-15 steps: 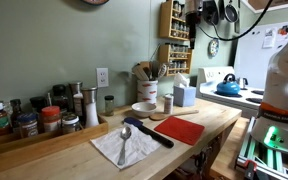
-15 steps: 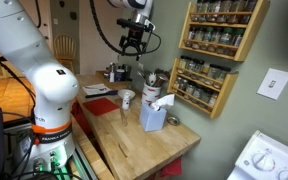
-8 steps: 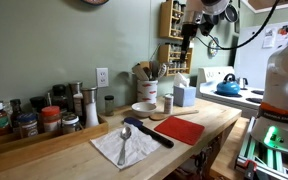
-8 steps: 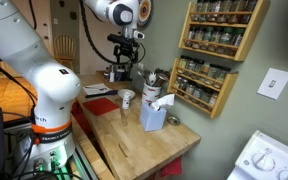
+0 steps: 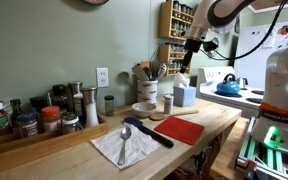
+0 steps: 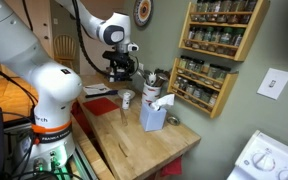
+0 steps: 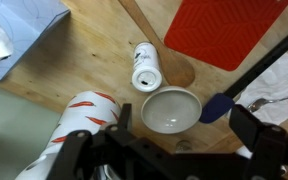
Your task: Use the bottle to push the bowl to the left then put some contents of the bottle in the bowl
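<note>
White ceramic bowl (image 7: 171, 108) sits on the wooden counter (image 5: 216, 122), and from above it looks empty. The bottle (image 7: 146, 67) stands just beside it. In the wrist view the two are very close, and I cannot tell whether they touch. A wooden spoon (image 7: 144, 28) lies by the bottle. A red mat (image 7: 224, 30) and a black spatula (image 7: 274, 62) lie on the near side. The utensil crock (image 5: 148, 90) stands behind the bowl.

Fingers (image 7: 267, 140) show at the bottom edge of the wrist view, spread wide with nothing between them. In both exterior views they hang well above the counter, roughly over the bowl and bottle, and touch nothing.

Progress, as a judgement:
- **Done:** nothing. The bottle is not yet grasped, there is no sign that the bowl has been pushed, and nothing has been poured.
- **Left:** all of it. Descend, close on the bottle, use it to shove the bowl leftward, then tip the bottle over the bowl.

Note that the bottle is small and the bowl's rim sits right beside it, so the grasp has little room on that side.
</note>
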